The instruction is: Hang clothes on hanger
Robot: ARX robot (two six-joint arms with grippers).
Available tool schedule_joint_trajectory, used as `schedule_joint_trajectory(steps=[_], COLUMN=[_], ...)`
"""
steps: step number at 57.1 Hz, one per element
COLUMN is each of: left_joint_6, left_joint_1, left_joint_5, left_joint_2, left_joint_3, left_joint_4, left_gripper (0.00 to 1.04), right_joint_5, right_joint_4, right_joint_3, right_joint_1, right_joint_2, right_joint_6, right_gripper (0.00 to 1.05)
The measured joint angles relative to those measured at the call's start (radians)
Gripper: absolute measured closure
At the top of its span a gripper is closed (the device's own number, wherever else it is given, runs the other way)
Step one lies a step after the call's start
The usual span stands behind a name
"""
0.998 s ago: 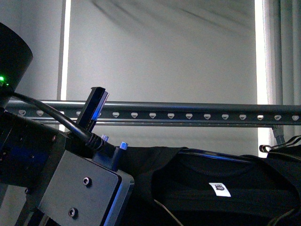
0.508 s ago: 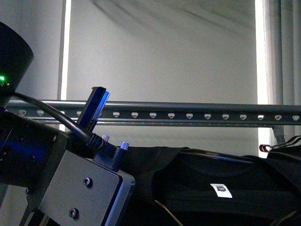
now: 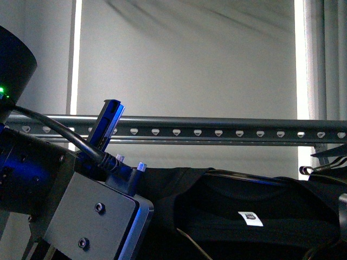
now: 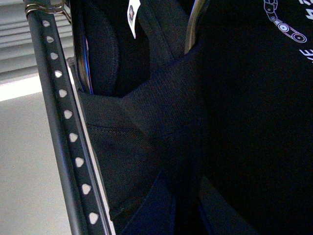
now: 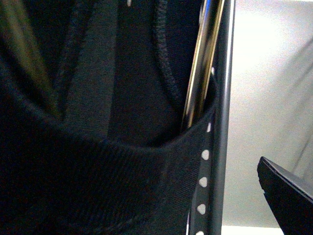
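The black T-shirt (image 3: 244, 206) with its small white neck label (image 3: 250, 218) hangs just below the perforated metal rail (image 3: 217, 132). A thin hanger bar (image 3: 244, 174) runs along its collar. In the left wrist view my left gripper (image 4: 183, 198) is shut on a bunched fold of the T-shirt (image 4: 166, 112), beside a chrome hanger bar (image 4: 193, 24); white print (image 4: 293, 24) shows on the shirt. In the right wrist view my right gripper (image 5: 188, 210) is open. One finger (image 5: 288, 196) stands clear of the rail (image 5: 222, 98); the other is hidden behind the shirt (image 5: 98, 161).
My left arm's body (image 3: 70, 211) fills the lower left of the front view. Another black garment on a striped hanger (image 3: 325, 165) hangs at the far right. A pale blind and a wall lie behind the rail.
The T-shirt's neck label has shifted slightly left and down. A grey part and a dark shape have come into view at the front view's right edge. The left arm has barely moved.
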Motion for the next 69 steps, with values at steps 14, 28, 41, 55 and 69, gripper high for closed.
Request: schedule_joint_trajectory(steps=[14, 28, 41, 55, 69], left_joint_6=[0.0, -0.005, -0.005, -0.087, -1.317], left_joint_1=[0.001, 0.001, 0.0, 0.003, 0.151], left_joint_5=[-0.007, 0.002, 0.005, 0.009, -0.056], left_joint_2=[0.0, 0.0, -0.001, -0.001, -0.102], left_joint_3=[0.0, 0.011, 0.013, -0.009, -0.227], left_joint_4=[0.0, 0.006, 0.006, 0.09, 0.737], left_gripper=[1.0, 0.84, 0.56, 0.13, 0.07], right_joint_5=[0.059, 0.054, 0.016, -0.001, 0.046], right_joint_4=[0.174, 0.27, 0.294, 0.133, -0.185], right_joint_3=[0.006, -0.002, -0.031, -0.048, 0.052], right_joint_1=[0.027, 0.027, 0.016, -0.011, -0.082], right_joint_2=[0.071, 0.084, 0.083, 0.041, 0.029], right_joint_6=[0.116, 0.198, 0.253, 0.294, 0.445], right_gripper=[0.39, 0.72, 0.99, 1.02, 1.02])
